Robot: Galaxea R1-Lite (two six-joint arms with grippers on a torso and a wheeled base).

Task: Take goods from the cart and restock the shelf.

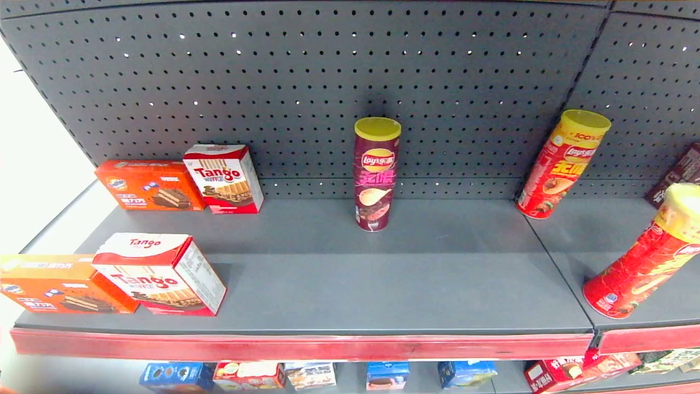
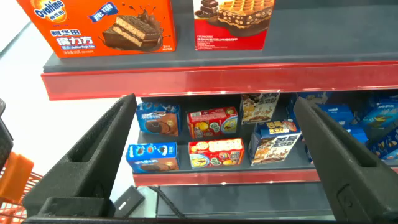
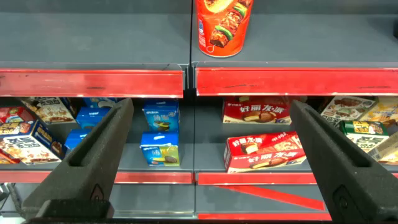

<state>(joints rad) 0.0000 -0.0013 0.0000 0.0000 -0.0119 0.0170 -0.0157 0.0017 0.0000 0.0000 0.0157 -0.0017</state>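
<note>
Grey shelf point(image 1: 328, 284) under maroon canister point(image 1: 376, 175)

Head over shelf point(image 1: 383, 273); wrists lower, frontal

In the head view we see the shelf point(image 1: 383, 284) running across the frame, with the pegboard panel point(image 1: 328, 82) behind it. At upper left, against the panel, the rear cake box point(image 1: 149, 185) sits just left of the rear wafer box point(image 1: 224, 178). At lower left, by the shelf's front edge, the front cake box point(image 1: 60, 284) lies just left of the front wafer box point(image 1: 161, 273). At centre the middle chip can point(image 1: 376, 175) stands near the panel, well apart from the boxes. At upper right the back chip can point(image 1: 563, 164) stands by the panel. The front chip can point(image 1: 640, 257) stands before it at lower right. Along the bottom edge, small boxes point(image 1: 383, 375) line the lower shelf point(image 1: 65, 375) beneath.
</note>
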